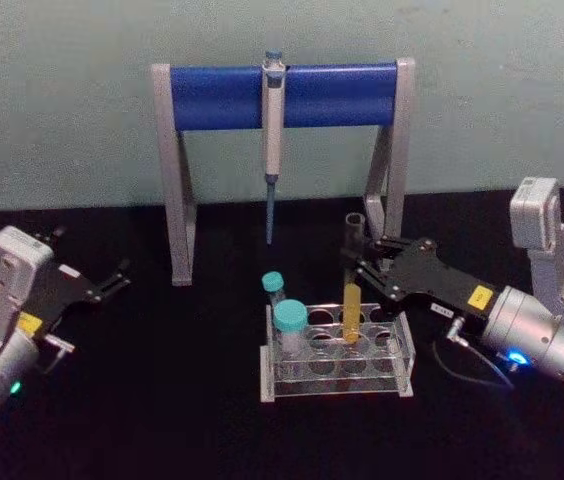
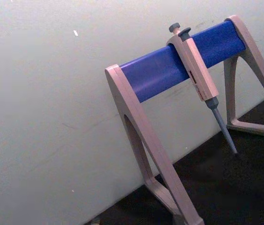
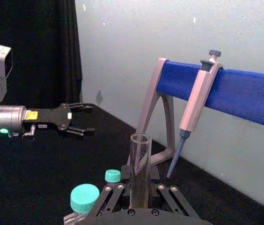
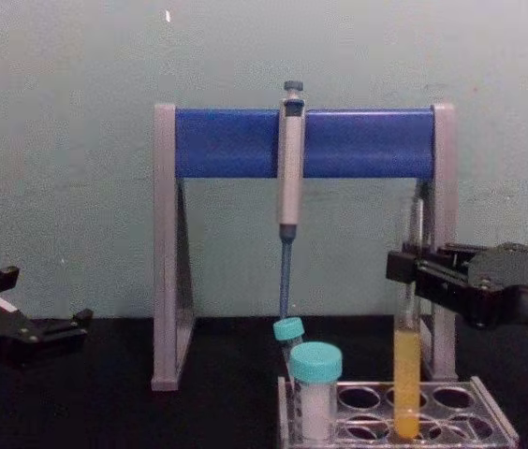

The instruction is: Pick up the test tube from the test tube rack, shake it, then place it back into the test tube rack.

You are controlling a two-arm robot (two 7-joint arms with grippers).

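Between the fingers of the right gripper, the test tube is held upright over the test tube rack. Its yellow-orange liquid sits below the gripper. The fingers look clamped on its clear upper part, so the lowering should run straight down along the tube. The left gripper sits parked well off, fingers apart and empty.

No legible text; yellow labels on left claw and right claw unreadable.
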